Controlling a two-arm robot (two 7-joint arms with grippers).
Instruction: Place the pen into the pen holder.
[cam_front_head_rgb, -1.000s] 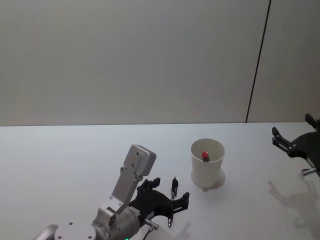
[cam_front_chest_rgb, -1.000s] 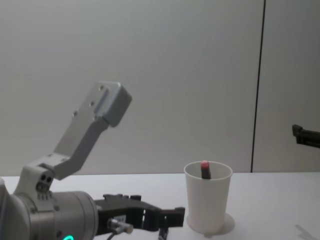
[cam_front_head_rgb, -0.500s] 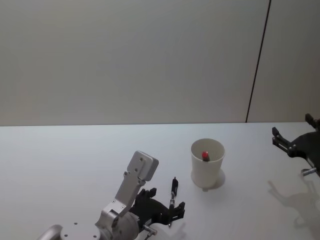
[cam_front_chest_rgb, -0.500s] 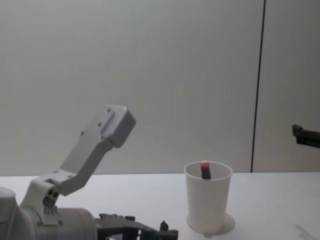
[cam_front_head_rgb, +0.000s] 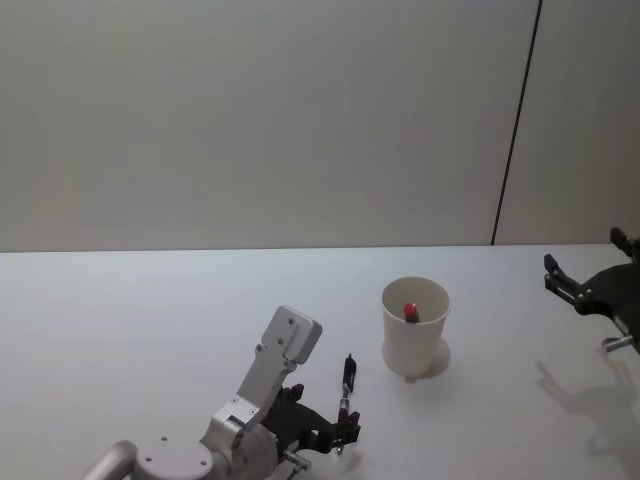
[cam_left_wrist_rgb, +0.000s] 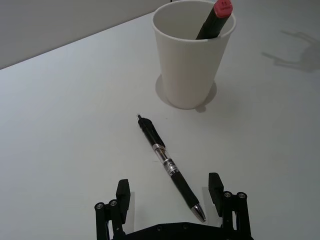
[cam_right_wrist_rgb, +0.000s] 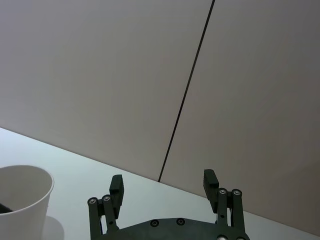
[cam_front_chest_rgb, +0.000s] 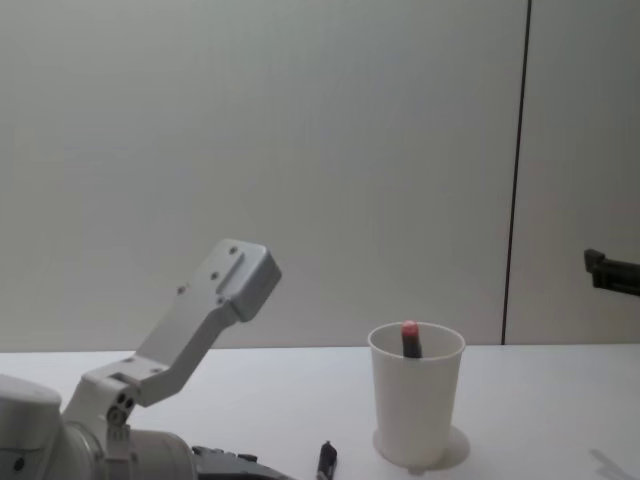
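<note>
The pen (cam_left_wrist_rgb: 170, 167) lay flat on the table (cam_left_wrist_rgb: 65, 125), near the cup (cam_left_wrist_rgb: 187, 65). The left gripper (cam_left_wrist_rgb: 169, 184) had its fingers spread, one each side of the pen. The right gripper (cam_right_wrist_rgb: 163, 178), likewise spread, was parked at the right

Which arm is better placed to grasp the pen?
Left. The left gripper, open, straddles the pen at its tip end; the right gripper, also open, hangs far off beyond the cup.

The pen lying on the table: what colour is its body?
The pen is black; best in left wrist view.
</note>
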